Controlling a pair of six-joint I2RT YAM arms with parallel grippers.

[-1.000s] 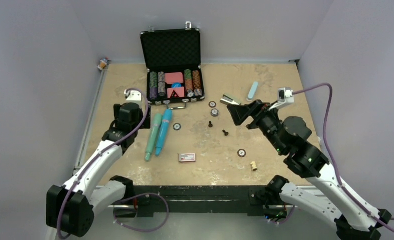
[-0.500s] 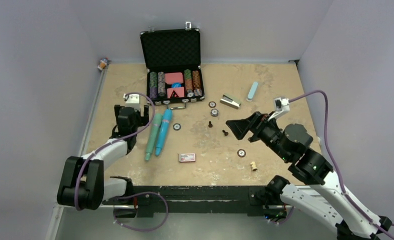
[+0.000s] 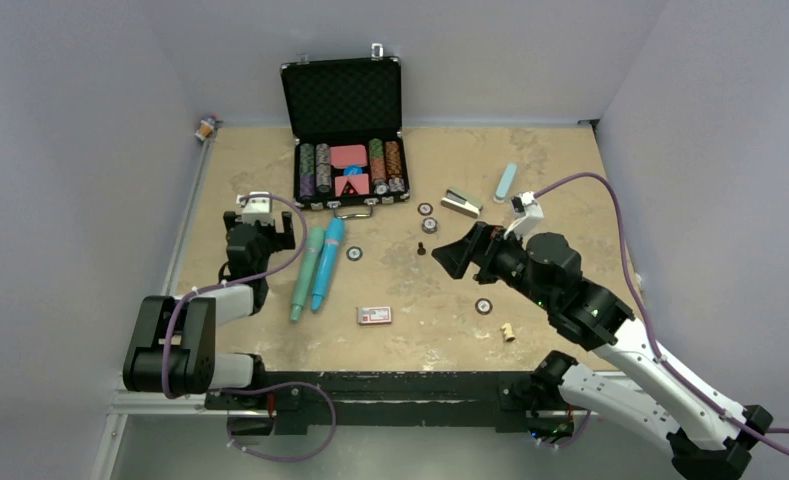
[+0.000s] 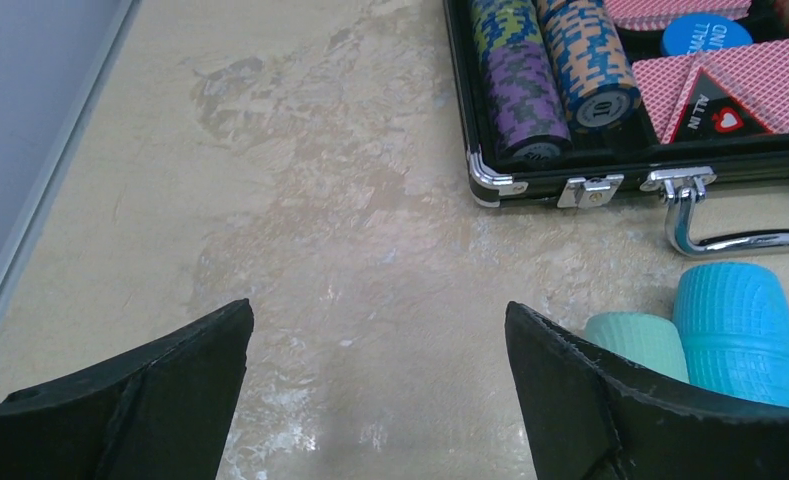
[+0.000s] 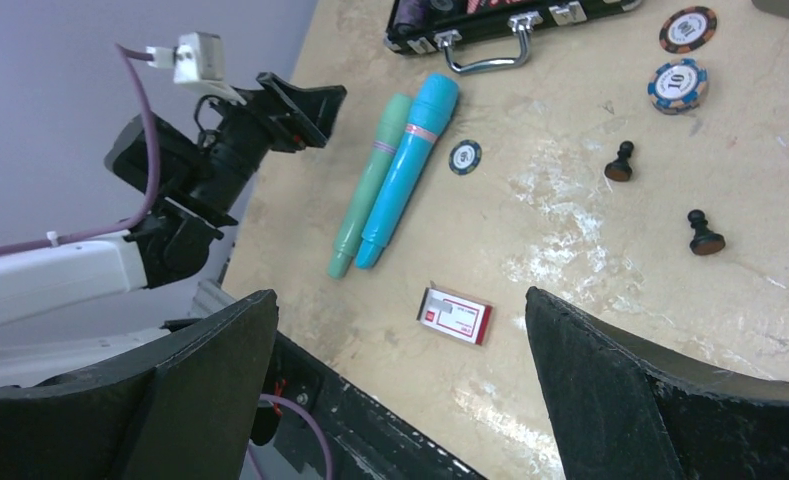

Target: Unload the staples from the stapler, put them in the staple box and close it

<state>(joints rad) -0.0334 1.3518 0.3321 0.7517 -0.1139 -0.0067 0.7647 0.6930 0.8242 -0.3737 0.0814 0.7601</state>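
Note:
The stapler (image 3: pixel 461 203) is a small silver-grey body lying on the table right of the poker case, with a pale blue bar (image 3: pixel 505 182) beyond it. No loose strip of staples can be made out. A red and white staple box (image 3: pixel 374 316) lies near the front edge and shows between my right fingers in the right wrist view (image 5: pixel 455 315). My right gripper (image 3: pixel 450 255) is open and empty above the table's middle, near of the stapler (image 5: pixel 395 300). My left gripper (image 3: pixel 260 222) is open and empty over bare table left of the case (image 4: pixel 378 340).
An open black poker case (image 3: pixel 300 190) with chips and cards stands at the back. A teal marker (image 3: pixel 307 270) and a blue marker (image 3: pixel 327 262) lie side by side. Poker chips (image 3: pixel 430 225), a black pawn (image 3: pixel 421 249) and a small cream chess piece (image 3: pixel 508 331) are scattered about.
My right gripper has swung left and nearer, away from the stapler, staying open. My left gripper has come down a little, still open by the markers.

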